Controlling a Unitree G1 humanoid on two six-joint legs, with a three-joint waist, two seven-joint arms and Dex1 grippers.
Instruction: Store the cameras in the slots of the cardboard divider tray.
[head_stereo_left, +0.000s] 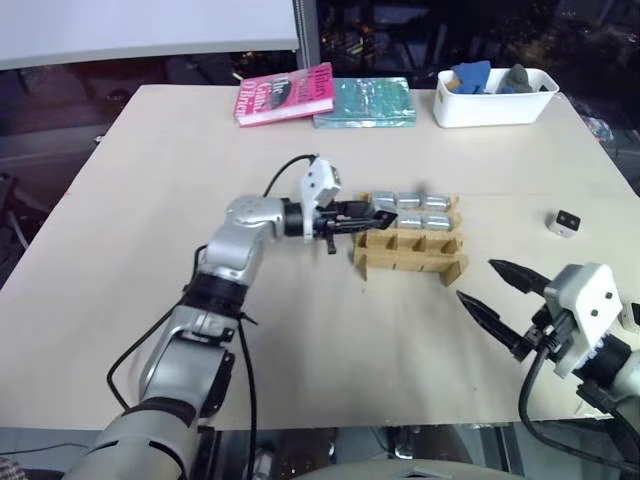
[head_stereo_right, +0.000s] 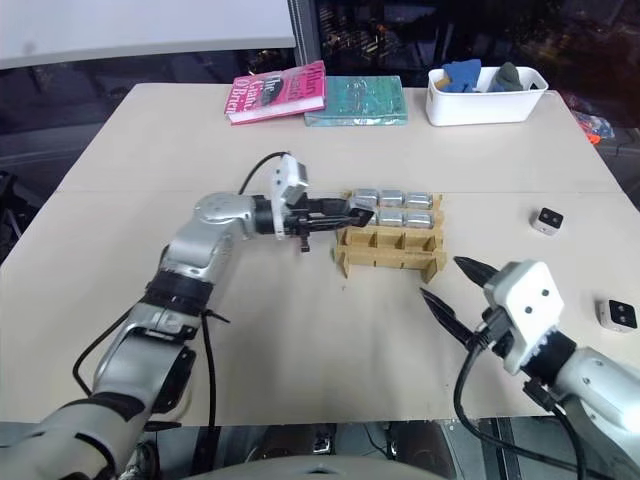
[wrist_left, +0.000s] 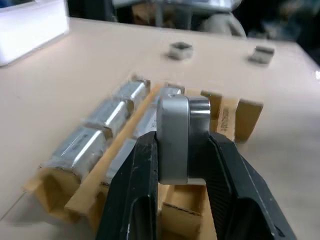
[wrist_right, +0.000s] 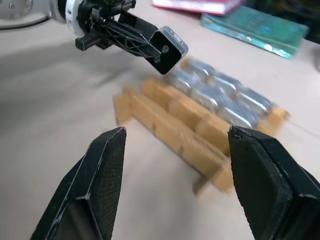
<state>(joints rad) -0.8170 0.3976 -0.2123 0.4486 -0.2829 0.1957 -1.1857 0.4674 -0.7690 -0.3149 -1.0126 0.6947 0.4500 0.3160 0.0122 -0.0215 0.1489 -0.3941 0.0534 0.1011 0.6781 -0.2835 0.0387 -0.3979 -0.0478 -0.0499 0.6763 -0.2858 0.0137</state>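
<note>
Left wrist view shows my left tool (wrist_left: 182, 150) squeezing one silver camera (wrist_left: 181, 137) between its two black fingers, right above the cardboard divider tray (head_stereo_left: 410, 256), at the tray's left end. Two far rows of the tray are full of cameras (head_stereo_left: 410, 199), and the near rows are empty. My right tool (head_stereo_left: 490, 285) is wide open and holds nothing, near the tray, and two more loose cameras (head_stereo_right: 546, 220) sit on the bench (head_stereo_left: 150, 200) off to the right.
</note>
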